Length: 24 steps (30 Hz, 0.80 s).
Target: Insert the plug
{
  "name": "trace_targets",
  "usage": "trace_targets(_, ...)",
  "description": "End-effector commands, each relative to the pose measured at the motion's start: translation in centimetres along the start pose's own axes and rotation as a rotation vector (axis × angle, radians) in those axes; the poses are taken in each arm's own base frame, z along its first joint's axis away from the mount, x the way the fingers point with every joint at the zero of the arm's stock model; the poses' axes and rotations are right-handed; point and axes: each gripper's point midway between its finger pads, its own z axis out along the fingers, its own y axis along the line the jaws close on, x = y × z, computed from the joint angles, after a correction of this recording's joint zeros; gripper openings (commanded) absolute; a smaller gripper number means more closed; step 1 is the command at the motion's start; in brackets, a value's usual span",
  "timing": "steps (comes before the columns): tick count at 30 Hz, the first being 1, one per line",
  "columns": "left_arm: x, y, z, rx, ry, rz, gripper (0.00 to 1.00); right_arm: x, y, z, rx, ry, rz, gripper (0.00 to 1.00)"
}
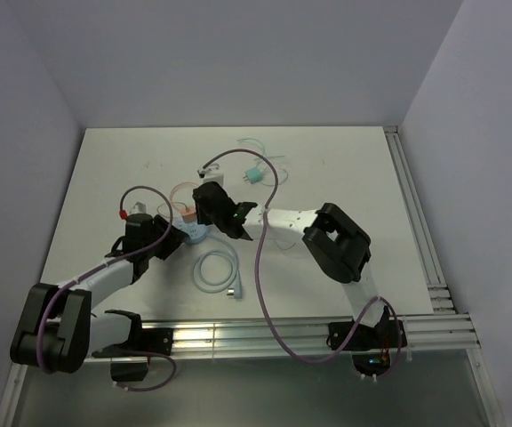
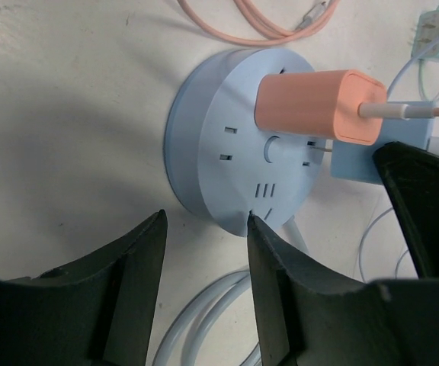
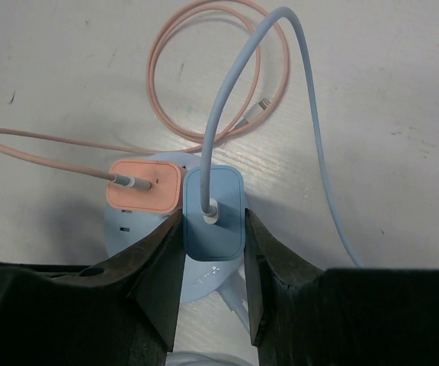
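The left end effector (image 2: 204, 229) sits low on the worktop (image 1: 345, 160) with its jaws spread and nothing between them but bare surface. One of its fingers (image 2: 280, 282) touches the near rim of the round blue socket hub (image 2: 227, 152), and the other stands clear of it.

The hub lies flat near the middle of the worktop. An orange charger (image 2: 318, 107) is seated on its top face, and a pink cable (image 3: 204, 76) runs from it into a loose loop on the far side. Below the hub in the top view lies a coiled pale cable (image 1: 216, 271).

Just beside the orange charger, on its right in the right wrist view, is the blue plug (image 3: 213, 202), over the edge of the hub's face. A short metal pin shows between it and the hub in the left wrist view, so I cannot tell if it is fully home. Its light blue cord (image 3: 311, 137) arcs up and away over the worktop.

The right end effector (image 3: 213, 229) is clamped on the blue plug, one finger on each long side.

Farther right and apart from the hub, a teal plug (image 1: 253, 175) lies on the worktop.
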Motion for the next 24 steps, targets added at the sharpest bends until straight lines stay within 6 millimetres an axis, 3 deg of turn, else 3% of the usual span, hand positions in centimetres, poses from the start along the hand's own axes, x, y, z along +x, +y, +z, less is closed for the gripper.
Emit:
trace_targets(1,-1.5,-1.9,0.4,0.054,-0.039,0.006,0.52,1.1,0.1,0.3,0.040,0.027,0.003,0.00)
trace_targets(12,-1.0,-1.3,1.4,0.045,-0.019,-0.010,0.52,2.8,-0.9,-0.8,0.092,0.088,0.102,0.00)
trace_targets(24,-0.5,-0.9,1.8,0.040,-0.003,-0.022,0.51,2.4,-1.1,-2.3,0.085,0.105,0.132,0.00)
